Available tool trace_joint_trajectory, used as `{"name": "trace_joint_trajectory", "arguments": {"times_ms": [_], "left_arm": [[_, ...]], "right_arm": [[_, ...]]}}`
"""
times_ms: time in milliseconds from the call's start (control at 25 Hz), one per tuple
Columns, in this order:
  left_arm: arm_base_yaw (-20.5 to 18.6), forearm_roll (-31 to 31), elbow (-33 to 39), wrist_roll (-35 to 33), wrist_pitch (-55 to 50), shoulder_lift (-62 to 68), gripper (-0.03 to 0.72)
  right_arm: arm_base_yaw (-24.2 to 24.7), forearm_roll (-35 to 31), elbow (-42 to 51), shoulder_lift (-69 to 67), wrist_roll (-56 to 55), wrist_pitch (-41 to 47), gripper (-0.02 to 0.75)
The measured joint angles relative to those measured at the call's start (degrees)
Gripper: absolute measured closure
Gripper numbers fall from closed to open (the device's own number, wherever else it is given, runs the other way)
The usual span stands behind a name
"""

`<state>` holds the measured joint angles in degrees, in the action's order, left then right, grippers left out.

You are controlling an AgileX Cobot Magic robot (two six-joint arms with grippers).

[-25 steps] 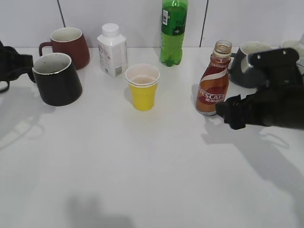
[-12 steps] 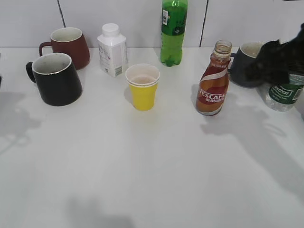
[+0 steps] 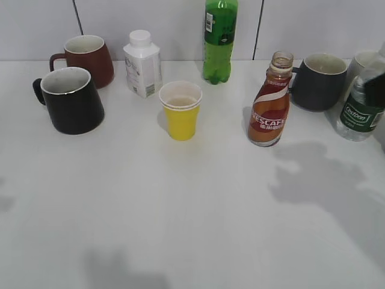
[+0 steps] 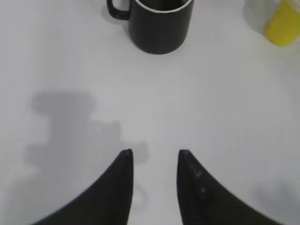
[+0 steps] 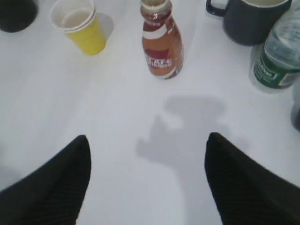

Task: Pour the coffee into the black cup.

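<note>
The brown Nescafe coffee bottle [image 3: 271, 102] stands upright and uncapped on the white table, right of centre; the right wrist view shows it too [image 5: 161, 44]. The black cup [image 3: 71, 101] stands at the left, handle to the left; the left wrist view shows it at the top [image 4: 161, 23]. My left gripper [image 4: 153, 153] is open and empty above bare table, well short of the cup. My right gripper [image 5: 147, 138] is wide open and empty, above bare table short of the bottle. Only a dark part of the right gripper shows in the exterior view, at the right edge.
A yellow paper cup [image 3: 180, 110] stands mid-table. A maroon mug [image 3: 86, 58], a white carton [image 3: 142, 64] and a green soda bottle [image 3: 220, 39] line the back. A dark grey mug [image 3: 322, 81] and a clear water bottle [image 3: 364, 102] stand at the right.
Both arms have drawn back: the right one from beside the coffee bottle to the right edge of the exterior view, the left one from the black cup's handle out of it. Nothing on the table moved.
</note>
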<state>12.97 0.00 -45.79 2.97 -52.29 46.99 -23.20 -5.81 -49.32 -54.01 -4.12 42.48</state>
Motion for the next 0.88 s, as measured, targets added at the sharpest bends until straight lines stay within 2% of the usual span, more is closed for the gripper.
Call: {"name": "trace_joint_trajectory", "arguments": {"times_ms": [200, 560, 880], "left_arm": [[0.0, -2.7, 3.5, -0.1, -2.6, -12.3, 0.437], [0.6, -4.8, 7.2, -0.1, -9.8, -28.2, 0.437], [0.6, -4.3, 11.7, -0.1, -13.1, -42.2, 0.437]], "right_arm": [[0.0, -1.4, 1.6, 11.0, -0.1, 6.2, 0.148], [0.0, 1.7, 2.8, 28.5, -0.1, 19.0, 0.149], [0.0, 4.5, 10.5, 45.4, -0.1, 25.1, 0.149]]}}
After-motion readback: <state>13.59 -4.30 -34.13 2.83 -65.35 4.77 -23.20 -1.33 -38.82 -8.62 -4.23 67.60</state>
